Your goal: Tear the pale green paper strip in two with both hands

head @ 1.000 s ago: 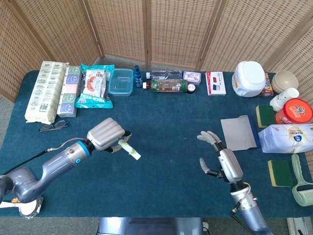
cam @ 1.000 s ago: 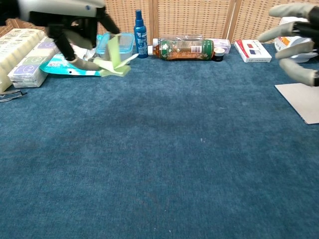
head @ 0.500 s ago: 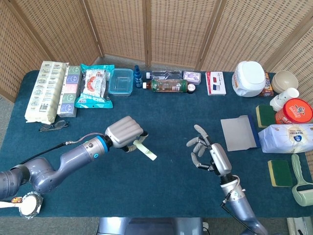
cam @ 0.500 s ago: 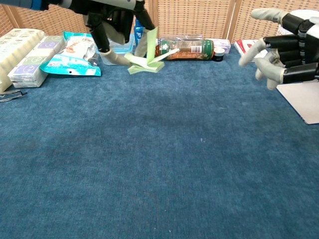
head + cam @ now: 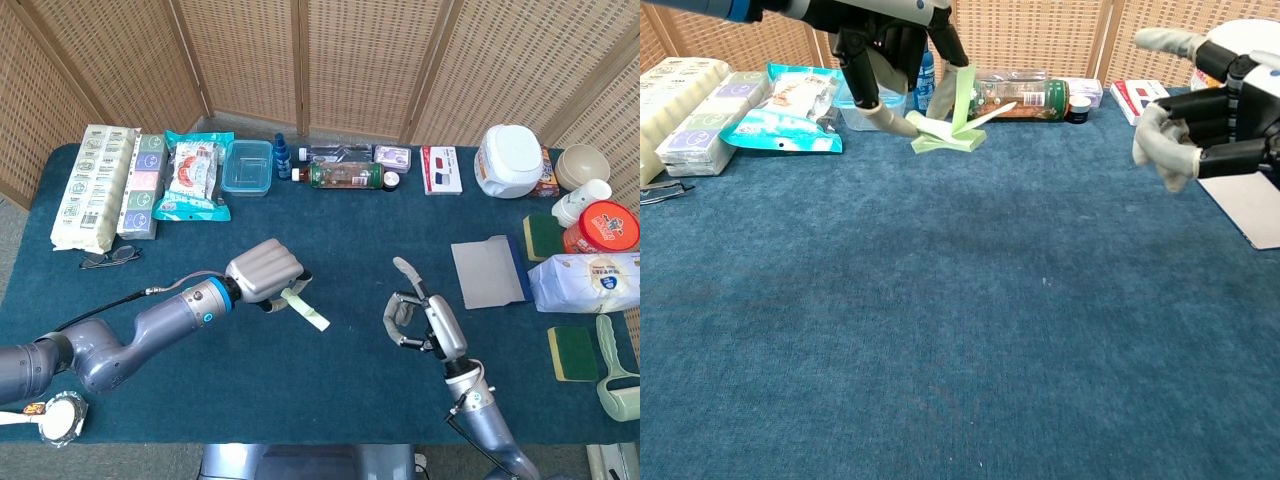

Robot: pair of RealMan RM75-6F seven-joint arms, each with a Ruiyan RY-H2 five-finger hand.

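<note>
My left hand (image 5: 265,274) (image 5: 885,40) hangs over the middle of the blue table and holds the pale green paper strip (image 5: 305,307) (image 5: 952,125) by one end. The strip is creased, and its free end sticks out to the right of the hand. My right hand (image 5: 425,320) (image 5: 1210,95) hovers to the right of the strip with a clear gap between them. Its fingers are apart and partly curled, and it holds nothing.
Along the far edge stand tissue packs (image 5: 97,185), a snack bag (image 5: 193,175), a clear box (image 5: 248,166), bottles (image 5: 345,175) and a white jug (image 5: 510,160). A grey sheet (image 5: 488,271), sponges (image 5: 572,352) and wipes (image 5: 590,280) lie at the right. Glasses (image 5: 110,257) lie at the left.
My left hand has carried the strip to the right, toward the table's middle. My right hand has moved left and lower toward it, and its fingers have curled in somewhat.
</note>
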